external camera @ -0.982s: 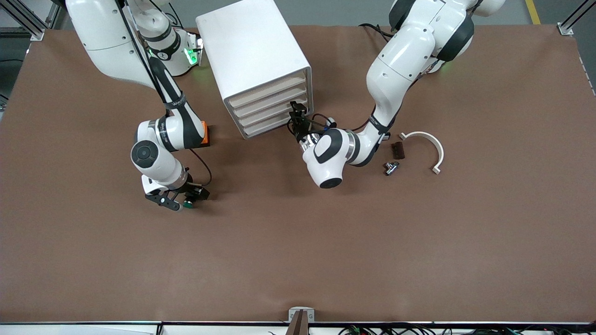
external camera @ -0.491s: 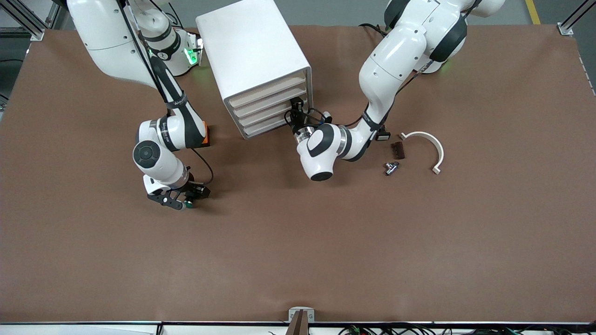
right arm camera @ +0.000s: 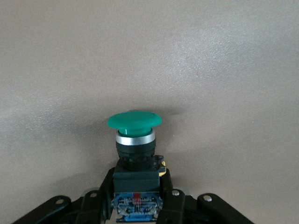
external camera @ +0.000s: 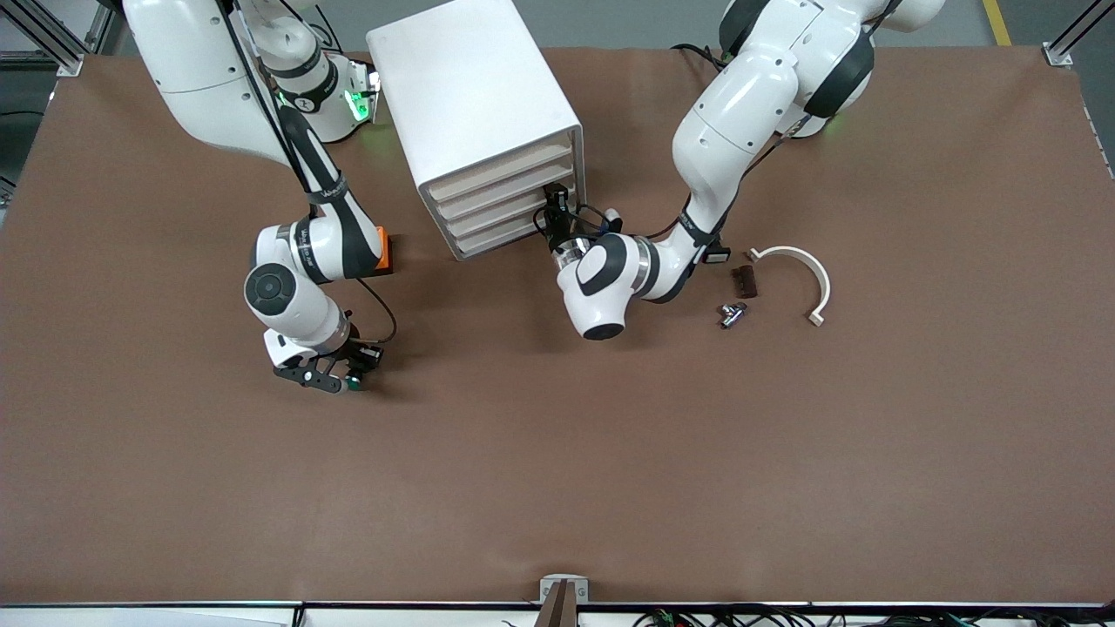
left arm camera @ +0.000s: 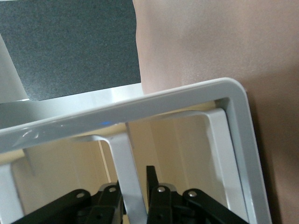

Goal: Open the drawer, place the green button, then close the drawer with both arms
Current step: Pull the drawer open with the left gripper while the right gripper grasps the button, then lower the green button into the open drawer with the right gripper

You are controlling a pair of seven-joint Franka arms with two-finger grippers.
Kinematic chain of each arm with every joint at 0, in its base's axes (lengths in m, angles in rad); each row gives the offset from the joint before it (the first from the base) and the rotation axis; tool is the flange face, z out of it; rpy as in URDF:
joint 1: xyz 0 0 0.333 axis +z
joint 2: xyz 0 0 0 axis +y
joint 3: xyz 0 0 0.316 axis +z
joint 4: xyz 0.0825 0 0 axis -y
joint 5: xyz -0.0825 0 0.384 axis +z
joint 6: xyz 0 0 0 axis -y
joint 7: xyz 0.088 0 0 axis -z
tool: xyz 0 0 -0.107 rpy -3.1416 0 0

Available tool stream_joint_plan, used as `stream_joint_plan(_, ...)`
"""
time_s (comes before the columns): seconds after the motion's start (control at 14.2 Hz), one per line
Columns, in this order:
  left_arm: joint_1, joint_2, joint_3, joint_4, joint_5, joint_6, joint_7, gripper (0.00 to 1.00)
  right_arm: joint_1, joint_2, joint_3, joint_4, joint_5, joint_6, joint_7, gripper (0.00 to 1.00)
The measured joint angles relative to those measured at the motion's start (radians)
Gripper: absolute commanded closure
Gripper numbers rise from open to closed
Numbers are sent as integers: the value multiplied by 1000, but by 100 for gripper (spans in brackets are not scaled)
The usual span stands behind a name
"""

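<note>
Drawers face the front camera in a white cabinet (external camera: 477, 113) that stands on the brown table (external camera: 557, 453) between my two bases. In the front view my left end effector (external camera: 557, 205) sits at the cabinet's drawer fronts, at the corner toward the left arm's end of the table. My right end effector (external camera: 335, 376) is down at the table surface, nearer to the camera than the cabinet and toward the right arm's end, with a speck of green from the button (external camera: 353, 380) showing at its tip. An orange box (external camera: 383, 251) peeks out beside my right forearm. Toward the left arm's end lie a white curved piece (external camera: 806, 270), a small dark brown block (external camera: 743, 280) and a small metal part (external camera: 732, 313) (all three well apart from both end effectors).

From the left wrist view, my left end effector (left arm camera: 135, 196) is closing on a pale upright bar of the white drawer handle (left arm camera: 128, 182), one finger on each side of it.

From the right wrist view, my right end effector (right arm camera: 137, 198) is clamped on the dark boxy body of the button (right arm camera: 134, 140), whose round green cap points away from my wrist, over bare table.
</note>
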Motion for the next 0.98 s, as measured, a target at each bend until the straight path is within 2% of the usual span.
stream_joint_plan(0.49,67,0,0,2,-3,-4,-33,89,27,-7,7,19,2,-28,139,100)
stream_joint_plan(0.98,183,0,2,6,-3,-1,-33,88,90,-69,10,153,2,-288,347,100)
